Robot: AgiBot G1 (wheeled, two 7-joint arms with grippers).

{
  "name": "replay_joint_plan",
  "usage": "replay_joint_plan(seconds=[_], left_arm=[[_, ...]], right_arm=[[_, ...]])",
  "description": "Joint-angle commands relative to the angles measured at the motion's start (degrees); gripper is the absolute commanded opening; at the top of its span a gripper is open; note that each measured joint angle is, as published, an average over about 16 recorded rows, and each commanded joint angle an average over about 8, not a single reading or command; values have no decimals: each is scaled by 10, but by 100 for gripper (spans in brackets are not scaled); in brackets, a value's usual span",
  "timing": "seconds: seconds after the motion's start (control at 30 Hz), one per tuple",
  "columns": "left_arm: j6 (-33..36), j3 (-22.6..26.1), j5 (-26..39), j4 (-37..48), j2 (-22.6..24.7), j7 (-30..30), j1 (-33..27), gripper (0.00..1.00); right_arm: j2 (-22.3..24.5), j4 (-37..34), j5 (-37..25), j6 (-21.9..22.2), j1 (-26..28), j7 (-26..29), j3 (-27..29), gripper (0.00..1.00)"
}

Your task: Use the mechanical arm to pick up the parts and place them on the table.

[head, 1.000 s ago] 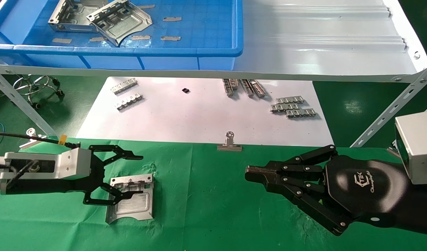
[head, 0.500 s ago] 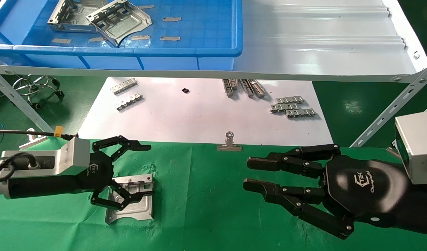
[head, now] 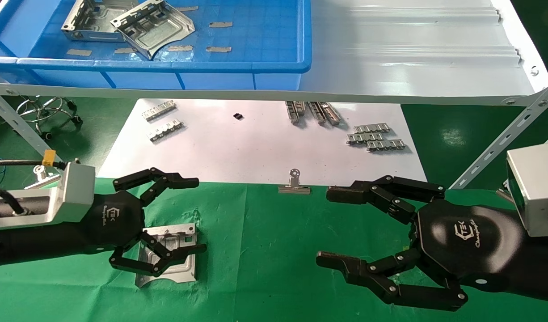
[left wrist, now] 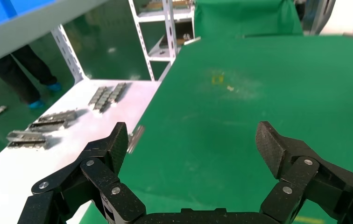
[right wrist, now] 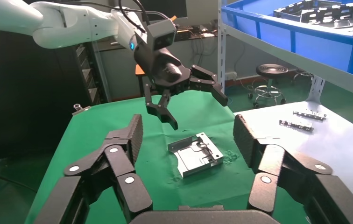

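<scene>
One shiny stamped sheet-metal plate (head: pixel 169 255) lies flat on your wrinkled green cloth table (head: pixel 265 250), so count that one as placed; two more of the same silver plates (head: pixel 126 20) sit in the blue plastic bin (head: pixel 256 62) on the pale grey shelf (head: pixel 412 67), so I'd judge roughly a third done. Your left black two-finger claw (head: pixel 160 221) hovers above the placed plate, fingers spread wide, gripping nothing; the right wrist view shows clear air between claw and plate. Your right black claw (head: pixel 345 228) sits over bare cloth well to the right of the plate, fingers also splayed open and empty. Next job looks like a reach up to the bin for another plate; ignore the slim metal link strips (head: pixel 374 136) on the white sheet (head: pixel 256 152).
</scene>
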Motion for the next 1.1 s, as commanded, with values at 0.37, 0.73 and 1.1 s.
replay_joint_plan(seconds=[0.37,0.73,1.1], left_arm=[[-12,-79,-35,-138,-36,-119,72,100],[-24,-151,-66,-264,-69,-227,137,100],[-29,-185,-82,-322,-84,-269,167,100]], right_arm=[[0,0,0,0,0,0,0,100],[0,0,0,0,0,0,0,100],[0,0,0,0,0,0,0,100]])
